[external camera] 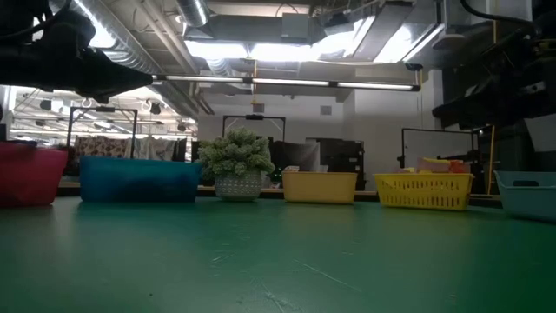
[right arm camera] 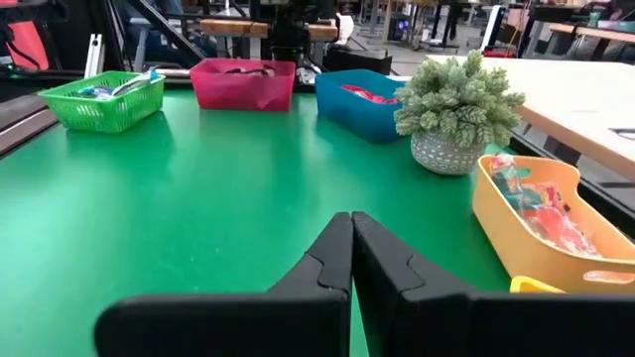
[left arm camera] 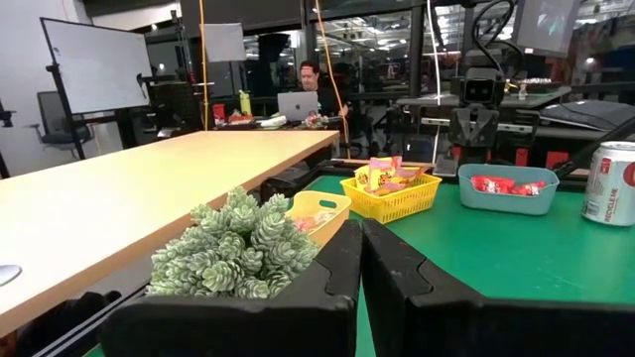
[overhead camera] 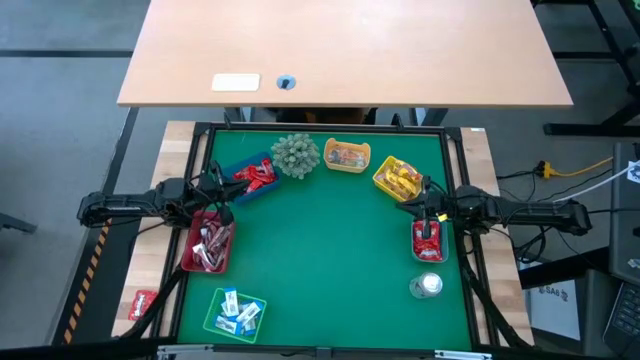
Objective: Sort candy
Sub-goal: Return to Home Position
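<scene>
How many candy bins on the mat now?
6: red bin, green basket at left; blue tray, orange tray, yellow basket along the far edge; pale-blue bin at right. None hidden.

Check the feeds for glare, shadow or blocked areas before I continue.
High view: even light on the green mat, no glare. Low view: ceiling lights glare, and the arms show as dark shapes. Left wrist view: the shut left hand hides the bottom. Right wrist view: the shut right hand does likewise.

Plant back-centre on table btwn left tray & right tray, candy in both; can front-right.
</scene>
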Available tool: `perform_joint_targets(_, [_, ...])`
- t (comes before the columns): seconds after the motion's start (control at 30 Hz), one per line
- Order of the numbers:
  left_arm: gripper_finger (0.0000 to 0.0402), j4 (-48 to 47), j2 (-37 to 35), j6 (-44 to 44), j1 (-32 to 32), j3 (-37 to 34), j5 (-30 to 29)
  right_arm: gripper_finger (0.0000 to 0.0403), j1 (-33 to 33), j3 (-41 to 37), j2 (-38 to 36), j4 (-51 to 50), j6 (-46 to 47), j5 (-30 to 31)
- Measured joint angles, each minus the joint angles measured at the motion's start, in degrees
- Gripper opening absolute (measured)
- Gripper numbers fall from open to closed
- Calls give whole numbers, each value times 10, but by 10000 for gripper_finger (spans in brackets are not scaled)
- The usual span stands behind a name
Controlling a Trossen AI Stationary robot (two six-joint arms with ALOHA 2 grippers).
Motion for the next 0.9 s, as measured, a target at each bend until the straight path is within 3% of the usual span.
perform_joint_targets(0.37, [0, 0, 0, 0, 0, 0, 0, 7, 0, 0, -103, 0, 0, 0])
perform_joint_targets(0.9, [0, 0, 0, 0, 0, 0, -1, 7, 0, 0, -102, 1, 0, -4])
